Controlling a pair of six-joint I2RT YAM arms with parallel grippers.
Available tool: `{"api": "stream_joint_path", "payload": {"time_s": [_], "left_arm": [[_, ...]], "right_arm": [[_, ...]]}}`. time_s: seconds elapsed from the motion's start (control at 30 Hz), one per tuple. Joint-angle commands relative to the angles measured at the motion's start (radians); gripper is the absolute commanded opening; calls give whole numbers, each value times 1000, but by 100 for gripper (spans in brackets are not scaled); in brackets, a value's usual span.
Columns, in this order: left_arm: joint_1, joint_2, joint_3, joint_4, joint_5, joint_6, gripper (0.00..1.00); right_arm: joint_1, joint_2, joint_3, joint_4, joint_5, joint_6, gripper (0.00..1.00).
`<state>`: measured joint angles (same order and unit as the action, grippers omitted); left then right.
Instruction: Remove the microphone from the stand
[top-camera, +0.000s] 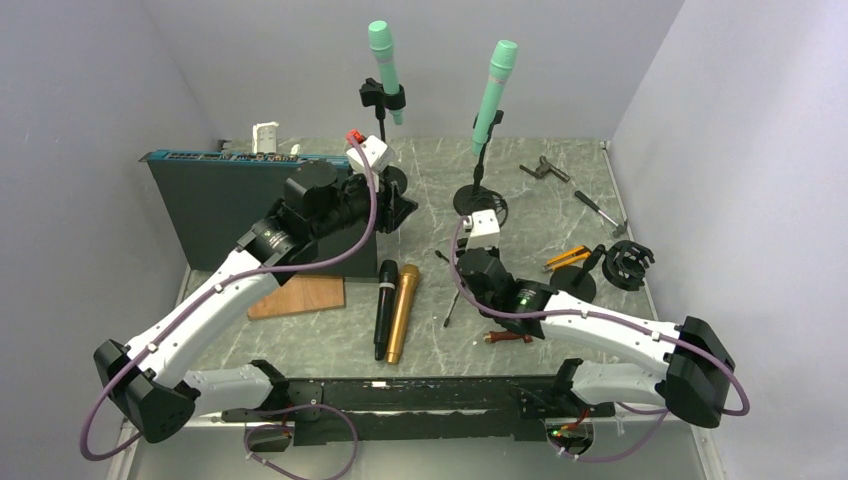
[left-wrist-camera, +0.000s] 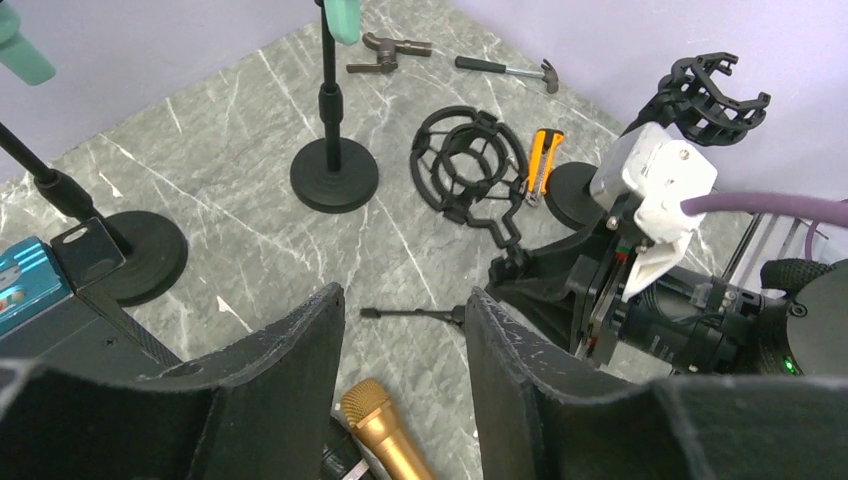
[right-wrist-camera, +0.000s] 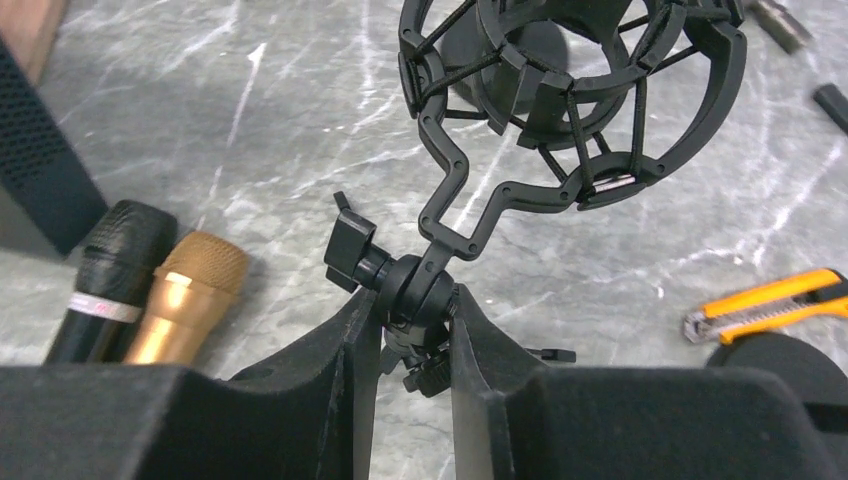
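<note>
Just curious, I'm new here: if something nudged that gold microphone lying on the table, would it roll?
Probably: the gold microphone lies on its round side, so it should roll. The black microphone alongside would likely stop it on that side. It looks rigid, not floppy.

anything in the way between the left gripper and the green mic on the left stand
Nothing visible: the left gripper is open, raised well above the table by the stand, and the green mic sits above in its clip, with free space between.
</note>
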<state>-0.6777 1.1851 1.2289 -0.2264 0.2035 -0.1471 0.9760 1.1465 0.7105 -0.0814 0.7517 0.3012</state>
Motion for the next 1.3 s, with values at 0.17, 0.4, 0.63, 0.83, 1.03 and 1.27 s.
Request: {"api": "stream_joint_path", "payload": {"time_s": [0.17, 0.4, 0.63, 0.83, 1.03, 1.27], "left_arm": [[-41, -68, -17, 23, -51, 40, 51], [-86, -82, -41, 44, -80, 52, 51], [-103, -91, -55, 53, -108, 62, 51], [-111, -84, -54, 50, -125, 71, 51], [-116, -76, -54, 46, -148, 87, 51], [-117, -75, -49, 36, -177, 104, 50]], "right_arm": [[-147, -63, -21, -65, 188, 119, 2], [-383, -14, -40, 160, -3, 72, 2], [-527, 162, 65, 215, 25, 52, 2], [-638, 250, 143, 276, -4, 21, 2], [-715, 367, 245, 326, 5, -59, 2], [-723, 465, 303, 445, 70, -235, 4]]}}
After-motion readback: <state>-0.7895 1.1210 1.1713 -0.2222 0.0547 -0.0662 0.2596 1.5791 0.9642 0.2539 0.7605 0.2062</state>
